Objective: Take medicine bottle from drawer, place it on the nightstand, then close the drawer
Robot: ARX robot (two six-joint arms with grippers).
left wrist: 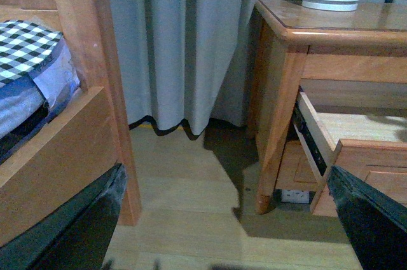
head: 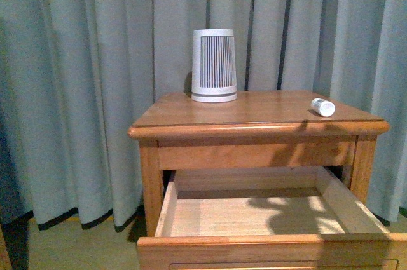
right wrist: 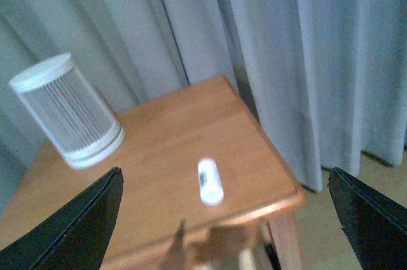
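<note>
The medicine bottle [head: 322, 107] lay on its side on the nightstand [head: 254, 121], toward the right edge of the top and well apart from the ribbed white device [head: 213, 65] standing at the far left. That looked like a fair resting spot, clear of the rim, though a round bottle lying flat could roll if the furniture were jolted.

The right gripper [right wrist: 222, 219] hung above the top with its jaws spread wide and nothing between them, as though the bottle was its own set-down. The left gripper [left wrist: 229, 219] hovered low beside the bed frame [left wrist: 76, 92], jaws likewise wide and empty, facing the nightstand's side.

The drawer [head: 254, 216] stood pulled out toward me, its pale inside bare. Only shutting it seemed left, best with a gentle, square push.
</note>
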